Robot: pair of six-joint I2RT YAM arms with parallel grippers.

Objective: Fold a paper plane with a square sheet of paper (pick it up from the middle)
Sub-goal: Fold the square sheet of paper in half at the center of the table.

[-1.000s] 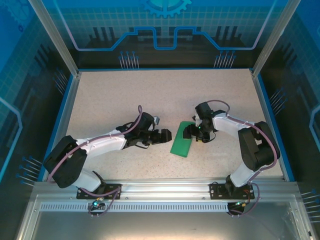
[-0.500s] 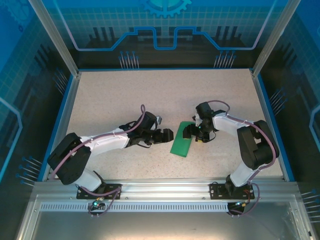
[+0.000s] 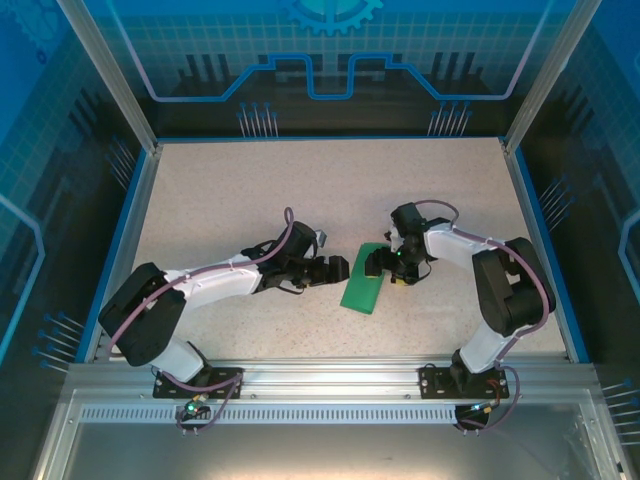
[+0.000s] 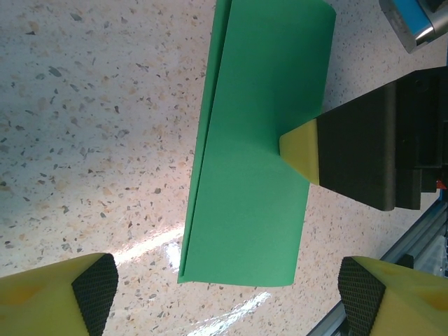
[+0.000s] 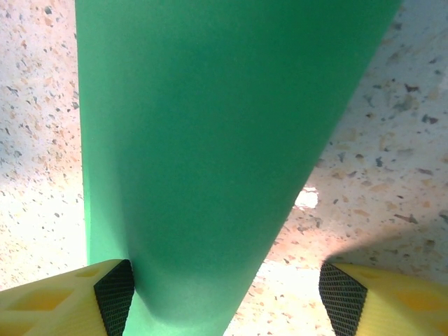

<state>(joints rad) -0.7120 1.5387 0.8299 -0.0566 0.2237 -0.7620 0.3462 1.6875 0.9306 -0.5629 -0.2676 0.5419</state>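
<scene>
Table (image 3: 250,190), speckled beige w/ a blue rim, carries the green sheet (image 3: 361,289) a bit nearer than its middle; everything else here is placed vs. that sheet. L arm (image 3: 210,285), white w/ black joints & a purple cable, reaches in from the sheet's left, lying low over the table. R arm (image 3: 470,250) comes in from the sheet's right, elbow bent up, wrist by the sheet's far end. An alu rail (image 3: 330,372) runs across beyond the sheet's near end, well apart from it. The sheet itself is folded to a narrow oblong & lies on the table at a slant in the top view: far end leaning right, near end leaning left. Left wrist view shows it layered, w/ a second edge running just inside one long side. L pincer (image 3: 336,270) sits just beside the sheet's left long edge, apart from it & released. Its two yellow fingertips (image 4: 59,294) w/ black ribbed pads stand wide, the sheet just ahead of them, nothing held. R pincer (image 3: 378,264) is over the sheet's far-right part, also spread wide, not clenched on anything. In the left wrist view one of its yellow fingertips (image 4: 299,148) touches the sheet at a long edge approx halfway along, the paper rising slightly there. In the right wrist view one pad is at the sheet's side & the other is well off it over bare table; whether the paper is lifted there, can't tell.
</scene>
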